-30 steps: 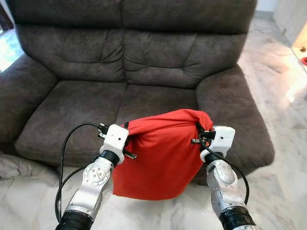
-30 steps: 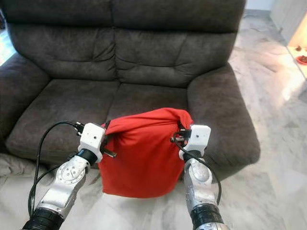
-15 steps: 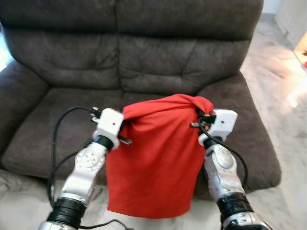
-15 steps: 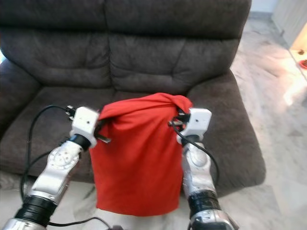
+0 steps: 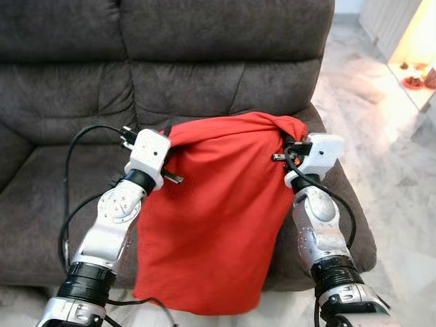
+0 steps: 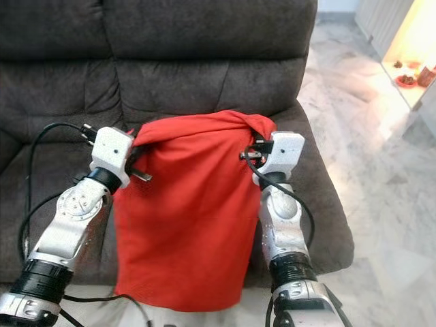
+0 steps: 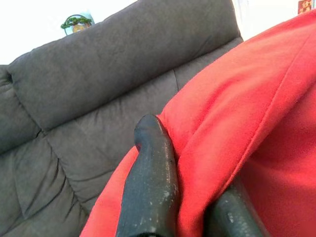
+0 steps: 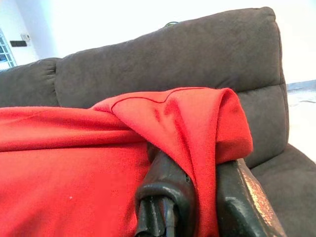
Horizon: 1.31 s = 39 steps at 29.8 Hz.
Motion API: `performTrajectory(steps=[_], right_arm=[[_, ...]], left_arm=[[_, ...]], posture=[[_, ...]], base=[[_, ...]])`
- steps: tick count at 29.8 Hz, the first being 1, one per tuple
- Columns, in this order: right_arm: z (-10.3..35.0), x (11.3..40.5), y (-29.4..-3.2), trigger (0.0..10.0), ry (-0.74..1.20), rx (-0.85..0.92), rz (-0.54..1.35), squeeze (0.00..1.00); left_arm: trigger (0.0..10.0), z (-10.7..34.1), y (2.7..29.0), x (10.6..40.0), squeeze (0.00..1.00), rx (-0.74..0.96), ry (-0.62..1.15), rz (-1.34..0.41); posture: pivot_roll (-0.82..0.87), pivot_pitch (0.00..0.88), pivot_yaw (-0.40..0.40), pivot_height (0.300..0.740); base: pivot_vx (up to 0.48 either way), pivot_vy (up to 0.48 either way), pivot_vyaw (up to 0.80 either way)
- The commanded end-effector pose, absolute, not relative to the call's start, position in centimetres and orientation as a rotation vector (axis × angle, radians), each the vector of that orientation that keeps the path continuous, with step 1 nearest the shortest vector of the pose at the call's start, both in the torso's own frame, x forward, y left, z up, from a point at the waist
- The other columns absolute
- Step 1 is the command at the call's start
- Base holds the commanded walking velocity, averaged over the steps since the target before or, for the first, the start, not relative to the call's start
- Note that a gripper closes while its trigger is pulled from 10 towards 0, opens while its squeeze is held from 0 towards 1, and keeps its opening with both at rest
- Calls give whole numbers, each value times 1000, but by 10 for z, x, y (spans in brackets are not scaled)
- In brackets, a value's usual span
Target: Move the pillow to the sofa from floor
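Note:
A red pillow (image 5: 211, 218) hangs between my two arms in front of the dark grey sofa (image 5: 204, 61), its lower edge drooping below the seat front. My left gripper (image 5: 168, 136) is shut on the pillow's upper left corner; the left wrist view has red cloth (image 7: 237, 128) pinched between the black fingers (image 7: 150, 192). At the upper right corner my right gripper (image 5: 291, 139) is shut on a fold of cloth (image 8: 197, 128), clamped between its fingers (image 8: 165, 182). The pillow's top edge sits level with the base of the sofa's backrest.
The sofa's seat cushions (image 5: 41, 197) lie behind the pillow, with the right armrest (image 5: 340, 204) beside my right arm. Pale marble floor (image 5: 402, 191) runs along the right. Small red items (image 5: 412, 82) sit by a bright wall at the far right.
The camera has moved closer to the sofa and shifted right. Both arms have raised the pillow, so it now hangs longer and higher against the seat front. Both grips are unchanged.

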State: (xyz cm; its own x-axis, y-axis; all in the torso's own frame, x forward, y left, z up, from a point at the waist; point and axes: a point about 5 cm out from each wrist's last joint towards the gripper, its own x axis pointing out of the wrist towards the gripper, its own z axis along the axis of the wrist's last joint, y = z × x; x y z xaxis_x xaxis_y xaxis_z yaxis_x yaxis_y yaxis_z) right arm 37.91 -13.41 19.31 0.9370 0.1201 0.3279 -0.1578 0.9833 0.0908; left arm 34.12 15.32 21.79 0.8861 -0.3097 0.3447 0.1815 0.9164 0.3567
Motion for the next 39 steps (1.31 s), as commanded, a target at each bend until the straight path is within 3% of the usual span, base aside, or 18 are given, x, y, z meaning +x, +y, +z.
performTrajectory(steps=[1,13,30,39], right_arm=[[222,377,-185,10000,-475,131,-52,0],[227,381,-166,10000,-469,61,93,0],[236,387,-168,10000,-481,95,61,0],[242,387,-181,10000,-513,141,-52,0]], left_arm=[[10000,231,200,334,0,288,-444,-54],[10000,230,201,332,0,288,-438,-42],[10000,234,204,334,0,292,-442,-34],[10000,239,204,336,0,306,-447,-43]], posture=[[108,151,45,740],[110,153,42,740],[117,146,43,740],[117,139,47,740]], base=[[274,0,0],[278,0,632],[291,0,0],[343,0,0]])
